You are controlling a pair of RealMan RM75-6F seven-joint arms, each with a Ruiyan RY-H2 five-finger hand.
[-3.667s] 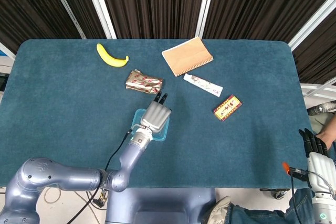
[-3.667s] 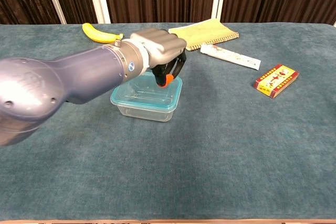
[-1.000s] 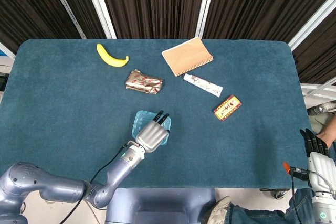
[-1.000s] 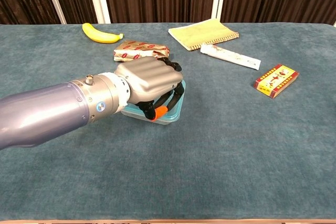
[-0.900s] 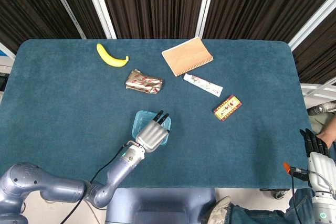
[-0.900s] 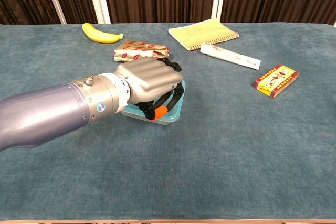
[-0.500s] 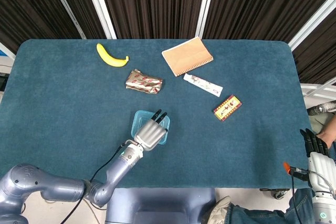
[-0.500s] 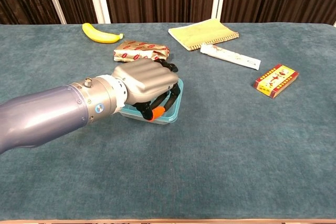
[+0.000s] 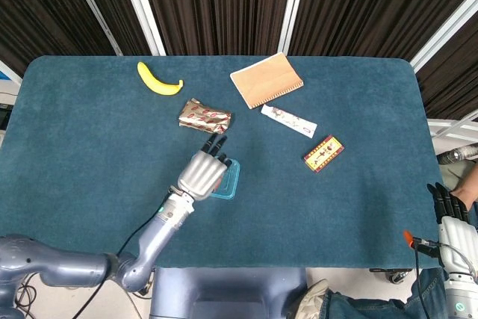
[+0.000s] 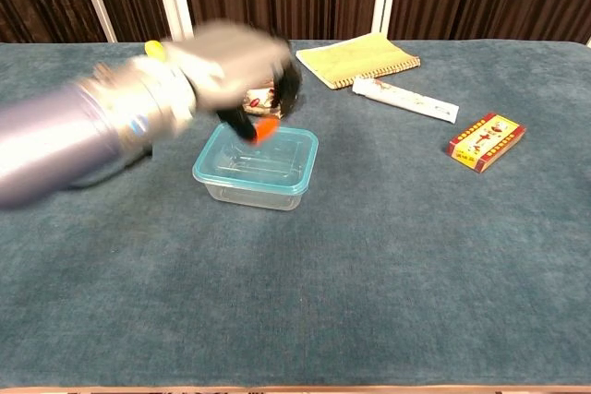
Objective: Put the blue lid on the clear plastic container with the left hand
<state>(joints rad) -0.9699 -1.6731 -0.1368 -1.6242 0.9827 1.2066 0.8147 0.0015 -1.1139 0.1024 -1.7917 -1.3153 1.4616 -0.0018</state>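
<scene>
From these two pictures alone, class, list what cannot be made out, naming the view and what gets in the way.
- Left hand, chest view: motion blur smears it, so how its fingers lie is unclear.
- Clear plastic container, head view: the left hand covers most of it.
- Blue lid: whether it is pressed fully down is too fine to tell.
- Right hand, head view: near the frame's edge and small, so its fingers are hard to read.
- Foil packet, chest view: mostly behind the left hand.

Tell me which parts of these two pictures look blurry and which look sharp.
Chest view: the left hand and its arm are smeared with motion blur, while the lidded container and red box stay crisp. Head view: that hand looks fairly sharp, as does the banana.
</scene>
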